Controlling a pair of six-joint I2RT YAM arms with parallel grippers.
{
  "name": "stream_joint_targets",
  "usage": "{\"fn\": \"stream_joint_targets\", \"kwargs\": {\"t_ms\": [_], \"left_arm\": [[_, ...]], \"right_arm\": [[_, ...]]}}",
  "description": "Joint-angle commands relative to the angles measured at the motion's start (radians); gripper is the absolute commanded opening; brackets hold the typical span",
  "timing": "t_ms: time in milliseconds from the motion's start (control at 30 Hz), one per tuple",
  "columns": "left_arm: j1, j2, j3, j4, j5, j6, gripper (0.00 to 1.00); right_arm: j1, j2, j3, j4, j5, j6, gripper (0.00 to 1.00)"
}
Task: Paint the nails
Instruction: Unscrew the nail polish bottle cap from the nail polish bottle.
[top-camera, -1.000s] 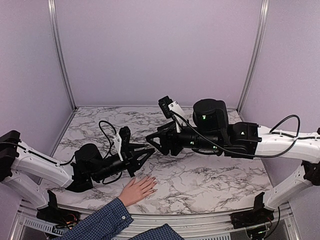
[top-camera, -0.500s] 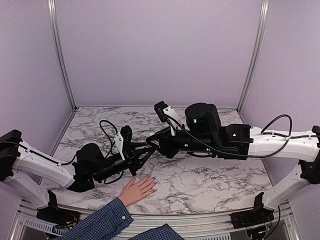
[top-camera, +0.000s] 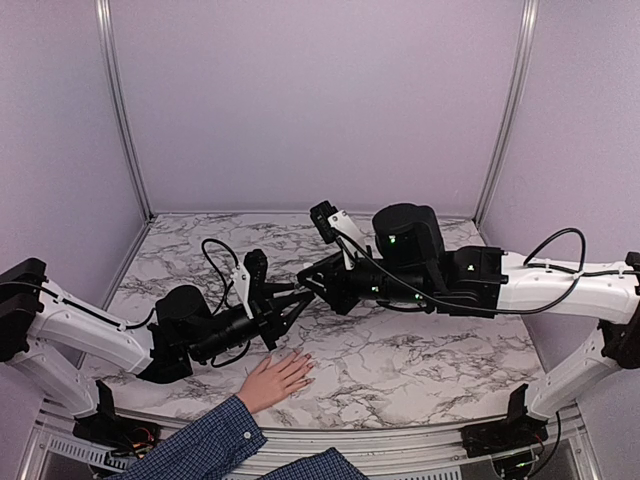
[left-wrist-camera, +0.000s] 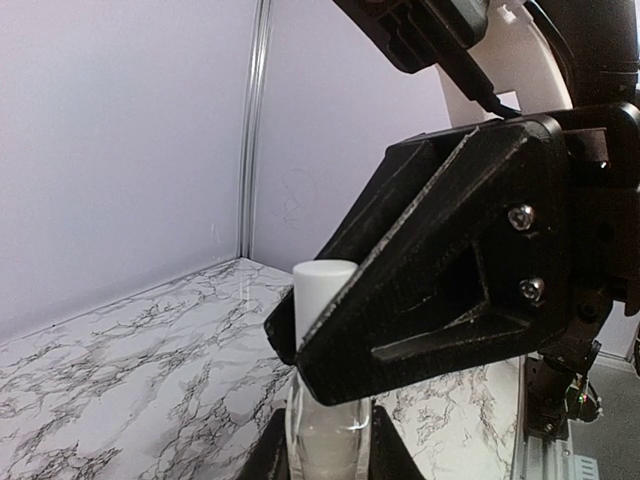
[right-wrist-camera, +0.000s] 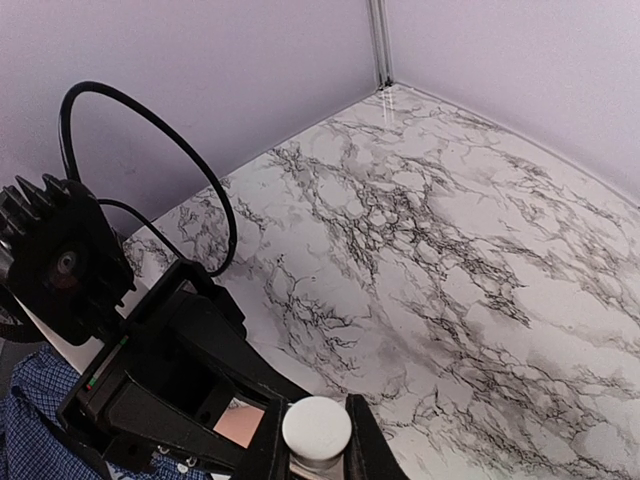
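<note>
Lying at the far end of a hand (top-camera: 272, 382) spread flat on the marble surface (top-camera: 420, 350) near its front edge, the nails (top-camera: 303, 370) are too small to judge for polish. Just above, the left claw (top-camera: 287, 306) grips a clear bottle (left-wrist-camera: 325, 440) and the right claw (top-camera: 312, 285) is clamped on its white cap (right-wrist-camera: 316, 428) — best to twist about the cap's axis, bottle rigid, then lift straight.

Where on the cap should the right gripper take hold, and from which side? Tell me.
On the round side wall of the cap, side-on from the right. It sticks out bare past the left gripper, which clamps the bottle, and its top faces up, with the right gripper shut on it so.
</note>
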Motion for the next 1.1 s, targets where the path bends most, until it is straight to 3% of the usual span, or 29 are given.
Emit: {"fn": "stream_joint_targets", "kwargs": {"t_ms": [0,267,533,633,700,867,1067], "left_arm": [[-0.009,-0.021,0.017,0.03,0.0,0.006,0.0],[-0.009,-0.029,0.015,0.027,0.059,0.019,0.0],[-0.009,-0.072,0.002,0.027,0.238,0.012,0.0],[-0.009,-0.084,0.0,0.019,0.218,0.012,0.0],[-0.009,-0.09,-0.004,0.014,0.177,0.018,0.0],[-0.008,-0.075,0.008,-0.001,0.128,0.027,0.0],[-0.009,-0.07,0.014,-0.009,0.085,0.03,0.0]], "right_arm": [[-0.013,-0.033,0.019,0.03,-0.028,-0.01,0.0],[-0.013,-0.045,0.004,0.065,-0.091,-0.061,0.0],[-0.017,-0.068,0.0,0.098,-0.194,-0.132,0.0],[-0.021,-0.088,-0.01,0.114,-0.18,-0.12,0.19],[-0.024,-0.1,-0.013,0.122,-0.164,-0.103,0.24],[-0.029,-0.091,0.008,0.094,-0.121,-0.055,0.31],[-0.029,-0.057,0.041,0.047,-0.093,-0.026,0.3]]}}
